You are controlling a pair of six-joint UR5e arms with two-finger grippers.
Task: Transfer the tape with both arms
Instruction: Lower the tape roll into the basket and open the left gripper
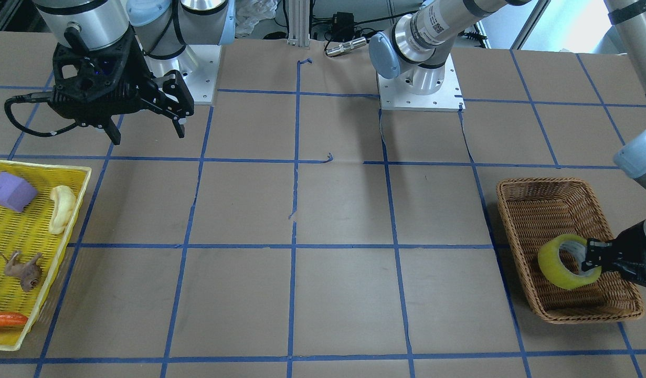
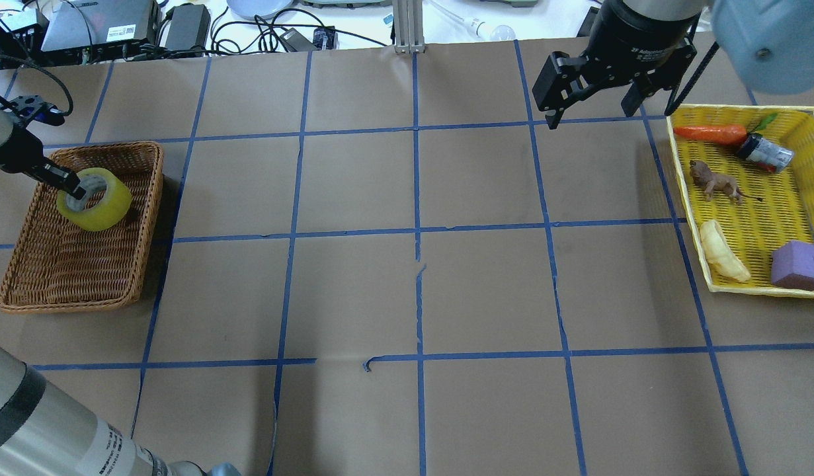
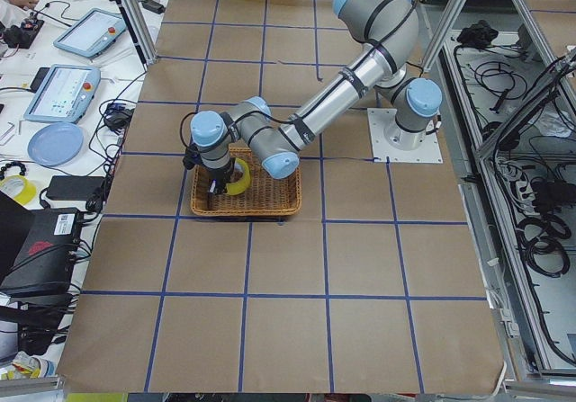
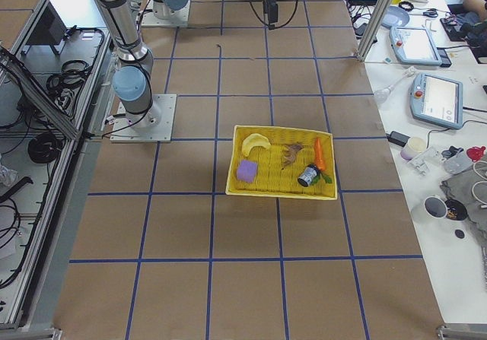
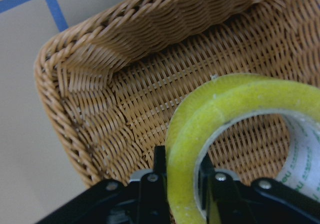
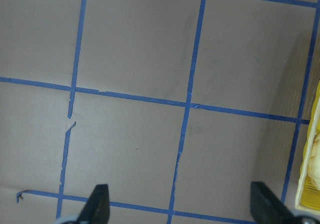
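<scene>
Seen from overhead, the basket is set at the table's 9 o'clock edge. The tape is found inside it toward 12 o'clock, its wall pinched by the left gripper. Over at 3 o'clock the tray is placed, with the right gripper hung just off its 11 o'clock corner.

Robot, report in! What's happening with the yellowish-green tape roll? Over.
Left hand shut on yellowish-green tape roll at brown wicker basket. Right hand open, empty, above table. No obstacle seen between hands.
</scene>
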